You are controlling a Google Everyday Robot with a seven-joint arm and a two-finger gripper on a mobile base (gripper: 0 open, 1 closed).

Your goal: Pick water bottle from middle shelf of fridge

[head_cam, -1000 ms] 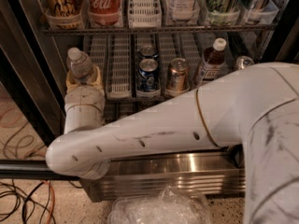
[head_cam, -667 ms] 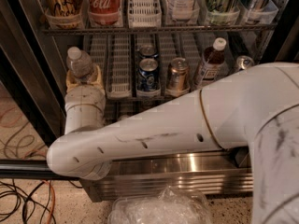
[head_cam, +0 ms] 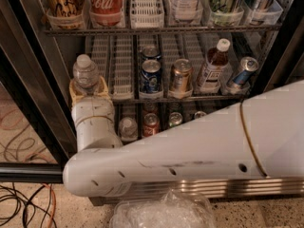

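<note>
Cream pincer (head_cam: 88, 86) around clear white-capped water bottle (head_cam: 85, 72), red Coca-Cola bottle (head_cam: 105, 1), blue can (head_cam: 151, 76)

Dim fridge (head_cam: 266, 188), soft glare on arm (head_cam: 190, 146), pincer (head_cam: 88, 86) around water bottle (head_cam: 85, 70)

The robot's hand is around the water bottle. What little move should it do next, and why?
Probably ease straight back out. The gripper sits around the water bottle at the left end of the middle shelf, and the nearest cans stand a lane away, so they shouldn't get bumped.
</note>
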